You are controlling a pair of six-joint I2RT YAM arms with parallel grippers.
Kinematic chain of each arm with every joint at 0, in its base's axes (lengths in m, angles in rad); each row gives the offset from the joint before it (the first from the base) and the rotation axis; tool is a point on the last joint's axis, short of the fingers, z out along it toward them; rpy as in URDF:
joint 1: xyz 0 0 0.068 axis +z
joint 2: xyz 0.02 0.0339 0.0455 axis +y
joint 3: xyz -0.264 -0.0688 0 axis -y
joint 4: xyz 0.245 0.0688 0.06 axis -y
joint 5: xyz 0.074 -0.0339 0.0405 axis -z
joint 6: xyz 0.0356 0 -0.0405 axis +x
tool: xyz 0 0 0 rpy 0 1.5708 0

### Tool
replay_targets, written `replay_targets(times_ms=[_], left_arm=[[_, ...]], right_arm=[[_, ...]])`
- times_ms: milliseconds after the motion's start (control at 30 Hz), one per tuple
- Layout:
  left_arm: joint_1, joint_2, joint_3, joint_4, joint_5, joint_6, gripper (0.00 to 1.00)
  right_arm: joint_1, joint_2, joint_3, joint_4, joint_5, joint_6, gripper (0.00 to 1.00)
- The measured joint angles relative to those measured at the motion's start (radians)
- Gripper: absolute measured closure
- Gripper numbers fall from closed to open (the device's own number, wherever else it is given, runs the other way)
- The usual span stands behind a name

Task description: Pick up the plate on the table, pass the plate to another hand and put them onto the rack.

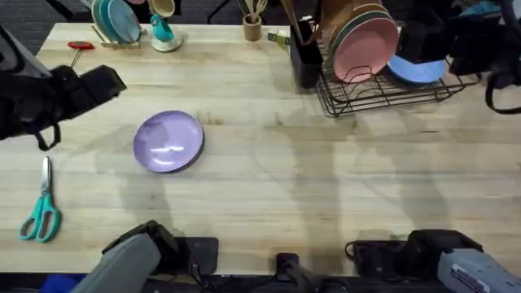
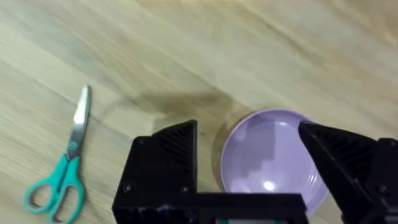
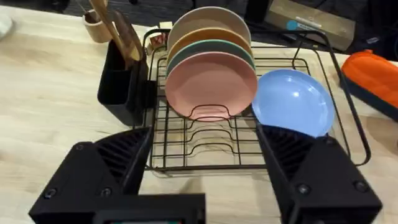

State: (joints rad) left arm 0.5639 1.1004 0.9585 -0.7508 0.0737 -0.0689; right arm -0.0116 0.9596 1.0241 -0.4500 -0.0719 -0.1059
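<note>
The lavender plate (image 1: 168, 142) lies flat on the wooden table (image 1: 326, 179), left of centre. My left gripper (image 1: 102, 82) hovers to the plate's upper left, above the table. In the left wrist view its fingers (image 2: 171, 149) stand open, with the plate (image 2: 273, 162) below and between them, apart from both. The black wire rack (image 1: 383, 89) stands at the back right. My right gripper (image 3: 204, 134) is open and empty, facing the rack (image 3: 205, 149) from just in front of it. The right arm (image 1: 448, 45) hangs dark over the rack's right end.
The rack holds a pink plate (image 3: 211, 84) with several more behind it, a blue plate (image 3: 292, 102) and a black caddy (image 3: 118, 87) with wooden utensils. Teal scissors (image 1: 41, 207) lie at the left edge. A small stand with teal plates (image 1: 116, 20) sits at the back left.
</note>
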Motion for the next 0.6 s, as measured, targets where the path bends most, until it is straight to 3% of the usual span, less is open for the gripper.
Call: replay_targets(times_ms=[233,600], left_arm=[[0.002,0.151,0.0,-0.073,0.038,0.0,0.007],[0.003,0.387,0.0,-0.016,0.038,0.0,0.007]], right_arm=[[0.0,0.0,0.0,0.0,0.0,0.0,0.006],[0.0,0.0,0.0,0.0,0.0,0.0,0.006]])
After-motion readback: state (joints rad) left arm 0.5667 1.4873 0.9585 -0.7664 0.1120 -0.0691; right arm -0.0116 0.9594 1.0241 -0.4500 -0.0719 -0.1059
